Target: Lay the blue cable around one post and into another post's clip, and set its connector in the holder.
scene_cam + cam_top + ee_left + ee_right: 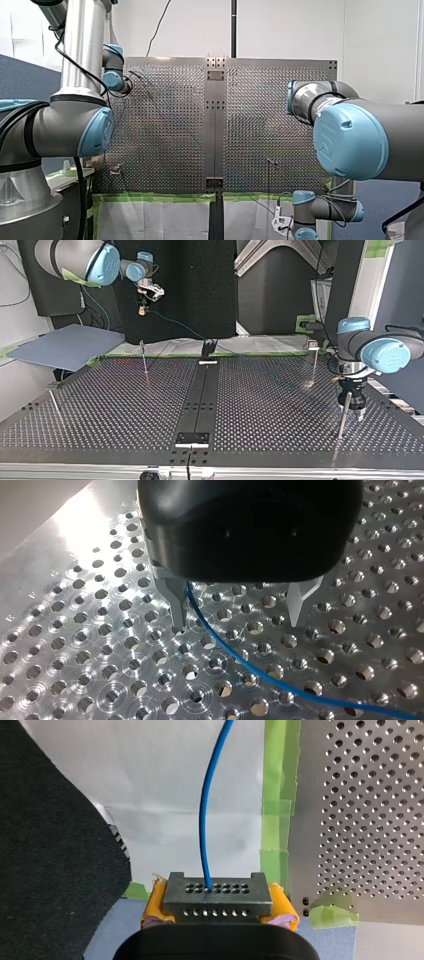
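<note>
Pointing straight down, left end effector (pixel 353 411).

Cable (pixel 220 650) passes between fingers (pixel 176 605) of my left pincer (pixel 236 626).

My left gripper (pixel 237 625) is spread, right gripper (pixel 220 906) clamped

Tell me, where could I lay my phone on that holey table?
From across the table, the stretch between the thin post and the centre strip is bare. Crowded: around my left end effector, with a second post and the blue cable.
</note>
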Tool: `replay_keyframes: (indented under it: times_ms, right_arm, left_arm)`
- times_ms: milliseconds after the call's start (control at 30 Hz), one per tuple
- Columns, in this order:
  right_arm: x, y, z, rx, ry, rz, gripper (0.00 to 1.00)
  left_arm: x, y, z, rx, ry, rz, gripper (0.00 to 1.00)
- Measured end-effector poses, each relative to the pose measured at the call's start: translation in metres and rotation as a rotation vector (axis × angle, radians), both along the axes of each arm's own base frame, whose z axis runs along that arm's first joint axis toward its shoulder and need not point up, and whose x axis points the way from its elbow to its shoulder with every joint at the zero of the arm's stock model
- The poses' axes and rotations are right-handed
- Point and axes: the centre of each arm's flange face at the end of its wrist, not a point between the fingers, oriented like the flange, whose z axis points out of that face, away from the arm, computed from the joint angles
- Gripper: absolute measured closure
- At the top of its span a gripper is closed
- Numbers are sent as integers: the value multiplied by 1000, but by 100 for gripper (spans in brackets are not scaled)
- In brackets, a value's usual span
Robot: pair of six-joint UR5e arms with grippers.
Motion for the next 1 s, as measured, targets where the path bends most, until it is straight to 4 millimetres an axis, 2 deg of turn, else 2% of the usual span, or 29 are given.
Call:
replay_keyframes:
  times_ms: [133, 267, 433, 600, 1000]
  right_arm:
    - [-11, -18, 6, -17, -7, 0, 100]
    - [-24, -36, 21, -35, 6, 5, 100]
    - [-40, -46, 39, -40, 15, 11, 100]
    - [-42, -43, 63, -59, 6, 53, 100]
    - [-18, -22, 112, -64, 27, 177, 100]
  left_arm:
    - [0, 0, 0, 0, 0, 3, 0]
    - [0, 0, 0, 0, 0, 4, 0]
    - [0, 0, 0, -1, 0, 5, 0]
    - [0, 0, 0, -1, 0, 6, 0]
    - [0, 1, 0, -1, -1, 12, 0]
